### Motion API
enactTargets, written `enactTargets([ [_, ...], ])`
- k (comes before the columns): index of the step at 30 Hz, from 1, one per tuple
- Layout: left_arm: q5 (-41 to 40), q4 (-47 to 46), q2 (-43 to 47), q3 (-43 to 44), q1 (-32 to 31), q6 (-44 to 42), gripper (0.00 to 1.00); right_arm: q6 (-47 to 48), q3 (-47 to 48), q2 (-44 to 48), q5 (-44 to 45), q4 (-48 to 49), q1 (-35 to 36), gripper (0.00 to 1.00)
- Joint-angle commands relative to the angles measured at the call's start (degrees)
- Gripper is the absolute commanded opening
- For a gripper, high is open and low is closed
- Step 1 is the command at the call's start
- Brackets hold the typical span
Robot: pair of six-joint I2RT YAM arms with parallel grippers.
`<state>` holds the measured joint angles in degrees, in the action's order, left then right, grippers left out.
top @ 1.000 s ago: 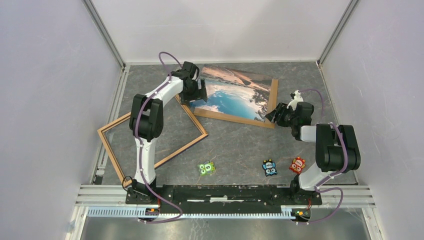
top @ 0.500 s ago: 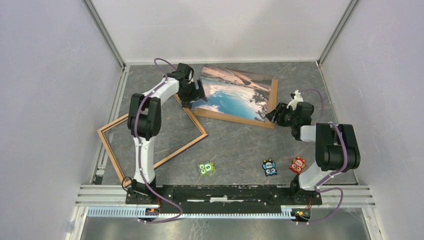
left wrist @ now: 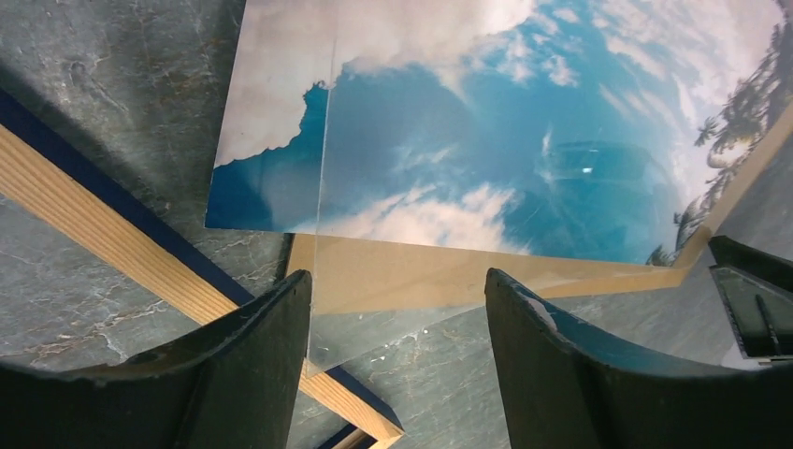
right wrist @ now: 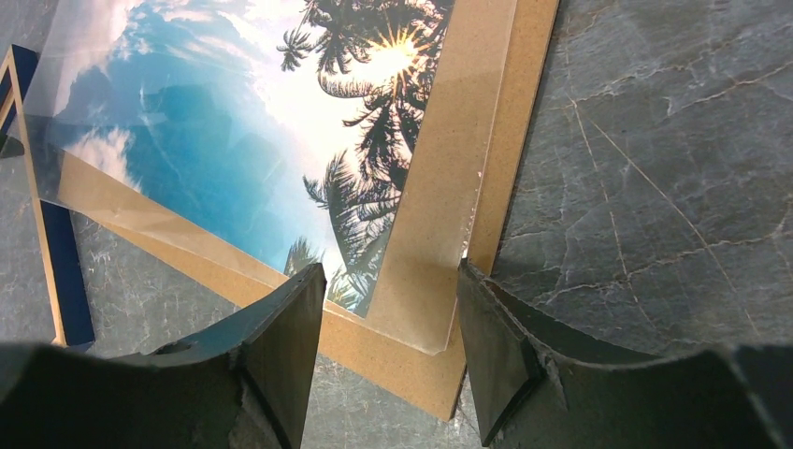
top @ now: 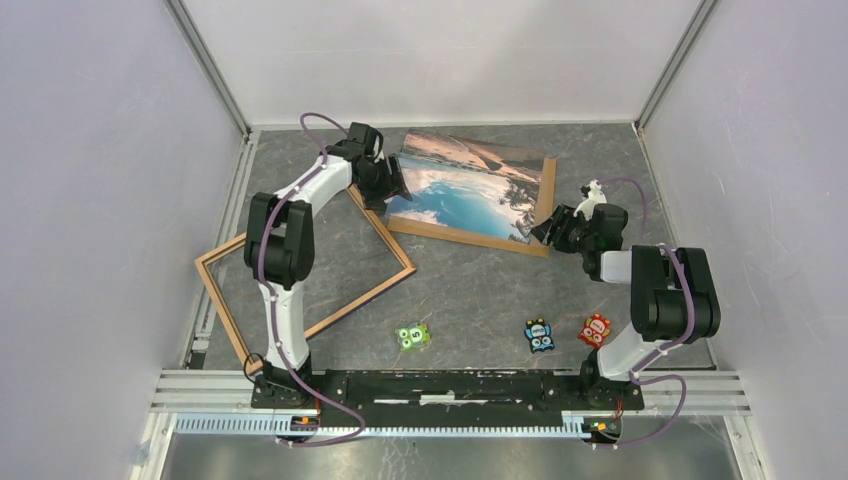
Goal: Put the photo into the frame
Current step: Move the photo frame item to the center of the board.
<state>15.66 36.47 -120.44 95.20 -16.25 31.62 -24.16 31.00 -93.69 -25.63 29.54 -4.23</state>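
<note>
Both grippers stand open at the photo's near corners, and the frame lies to the left.

The photo (top: 470, 185) lies face up at the far middle of the table (top: 480, 290), on a brown board (top: 546, 195) with a clear sheet (right wrist: 439, 187) over it. The left gripper (left wrist: 397, 281) sits at the photo's near left corner with its jaws apart. The sheet's corner lies between the fingers, and nothing is clamped. The right gripper (right wrist: 389, 271) is at the board's near right corner, also spread, with the board and sheet corners loose in the gap. The frame (top: 218, 308) lies flat at the near left, wood side up and turned like a diamond. Its far corner is just beside the left gripper, and the photo is not inside it. A green toy (top: 412, 336), a blue toy (top: 539, 335) and a red toy (top: 594, 329) lie nearer the bases.
</note>
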Motion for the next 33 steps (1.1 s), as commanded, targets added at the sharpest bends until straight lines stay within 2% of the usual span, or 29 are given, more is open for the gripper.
enactTargets([
  [1,3.08,-4.46,4.38,-1.84,-0.05,3.60,0.71,0.26,-1.03,-1.28,0.68,-1.69,0.19,0.61],
  [10,12.96,-17.44,5.52,-11.19,2.99,14.69,0.39,-0.06,-1.20,-0.90,0.46,-1.59,0.19,0.60],
  [12,13.83,-19.63,5.68,-12.92,3.65,16.56,0.36,-0.14,-1.25,-0.94,0.25,-1.45,0.19,0.61],
  [14,13.80,-19.81,5.77,-12.96,3.86,16.60,0.34,-0.13,-1.30,-0.79,0.20,-1.41,0.19,0.60],
  [24,14.90,-18.31,6.91,-13.09,4.20,14.19,0.03,0.14,-1.32,0.11,0.01,-2.12,0.19,0.61],
  [28,13.13,-20.21,11.65,-17.67,5.09,14.05,0.02,2.30,-1.60,3.66,4.63,-5.73,0.18,0.59],
  [33,13.15,-21.65,20.28,-27.04,8.50,13.10,0.02,3.71,-3.56,10.32,7.35,-7.08,0.02,0.65],
])
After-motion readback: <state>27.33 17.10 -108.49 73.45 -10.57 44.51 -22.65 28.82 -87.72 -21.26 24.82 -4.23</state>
